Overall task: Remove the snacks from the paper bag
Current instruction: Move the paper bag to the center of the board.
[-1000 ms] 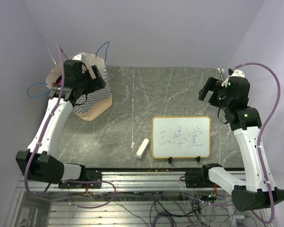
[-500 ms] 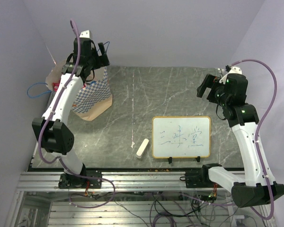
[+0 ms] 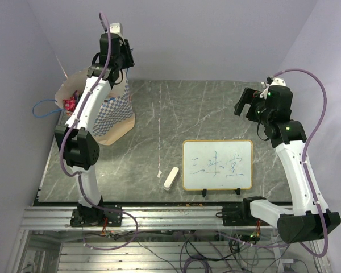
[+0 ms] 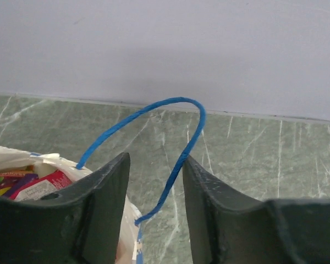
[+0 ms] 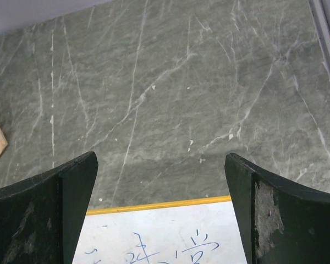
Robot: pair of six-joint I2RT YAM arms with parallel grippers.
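Above paper bag [image 3: 116, 111] rim | left gripper [image 4: 155, 159] part-open, cord handle [image 4: 179, 99] loose between fingers [image 4: 99, 209] | right gripper [image 5: 160, 159] wide, empty, over table [image 5: 181, 82]

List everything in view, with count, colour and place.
paper bag: one, tan with blue-and-white checks, far left of the table
snacks: several, exact count hidden, red, yellow and purple, inside the bag
cord handles: two, blue, at the bag's top
whiteboard: one, white with yellow frame, near right
eraser: one, white, just left of the whiteboard
table: one, grey-green marble
left gripper: open, above the bag, one handle running between its fingers
right gripper: open, empty, over bare table beyond the whiteboard
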